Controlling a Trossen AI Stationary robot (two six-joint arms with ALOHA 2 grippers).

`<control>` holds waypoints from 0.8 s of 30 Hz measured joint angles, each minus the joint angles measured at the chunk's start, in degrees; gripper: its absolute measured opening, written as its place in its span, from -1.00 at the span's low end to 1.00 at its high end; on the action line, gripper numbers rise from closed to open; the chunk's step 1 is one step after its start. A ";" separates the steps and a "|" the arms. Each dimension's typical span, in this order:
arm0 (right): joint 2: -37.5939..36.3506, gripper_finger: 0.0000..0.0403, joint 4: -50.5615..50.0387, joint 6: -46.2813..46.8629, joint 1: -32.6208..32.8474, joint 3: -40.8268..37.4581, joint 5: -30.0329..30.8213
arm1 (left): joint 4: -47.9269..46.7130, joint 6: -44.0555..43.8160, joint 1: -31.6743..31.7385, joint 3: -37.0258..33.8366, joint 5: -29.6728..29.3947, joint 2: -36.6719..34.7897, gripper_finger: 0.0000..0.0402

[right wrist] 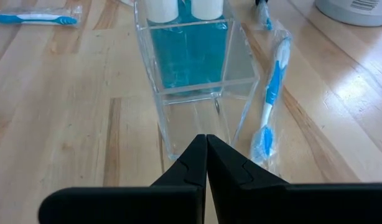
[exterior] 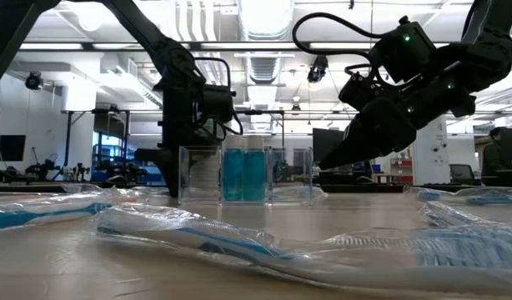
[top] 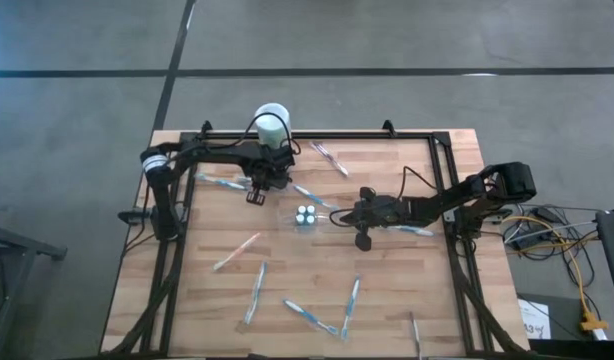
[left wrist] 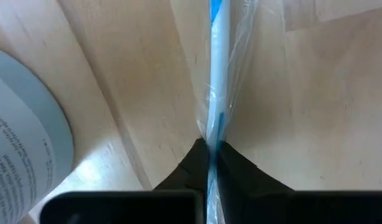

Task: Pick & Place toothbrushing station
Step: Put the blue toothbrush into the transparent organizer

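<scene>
Two grippers, both mine: my left gripper [left wrist: 211, 163] has pinched shut on a wrapped toothbrush [left wrist: 214, 74] upper left of centre in the high view, beside the white canister [top: 271, 122]. My right gripper [right wrist: 206, 155] is closed, empty, facing the toothbrushing station [top: 305, 215] mid-surface. That clear holder looks rigid, light and slippery; I'd grip one thin wall.

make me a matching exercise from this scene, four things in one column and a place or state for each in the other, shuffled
Things:
1. left gripper
2. right gripper
3. clear holder
4. white canister

States:
A. stands at the table's far edge
B. shut on a wrapped toothbrush
C. shut and empty, just in front of the clear holder
D. holds blue bottles with white caps

Pairs: 1-B, 2-C, 3-D, 4-A
</scene>
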 joint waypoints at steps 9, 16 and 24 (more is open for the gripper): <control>0.00 -0.96 0.13 -0.16 0.00 -0.02 0.02 | -2.65 -2.14 -1.64 -0.26 -4.47 -5.76 -0.97; 0.00 -0.96 0.24 0.98 0.02 -0.02 0.04 | -7.17 -5.64 -6.31 -0.22 -8.29 -11.77 -0.98; -0.35 -0.96 1.86 -0.34 0.02 0.96 0.07 | -11.97 -9.10 -19.19 -0.20 -24.95 -19.44 -1.00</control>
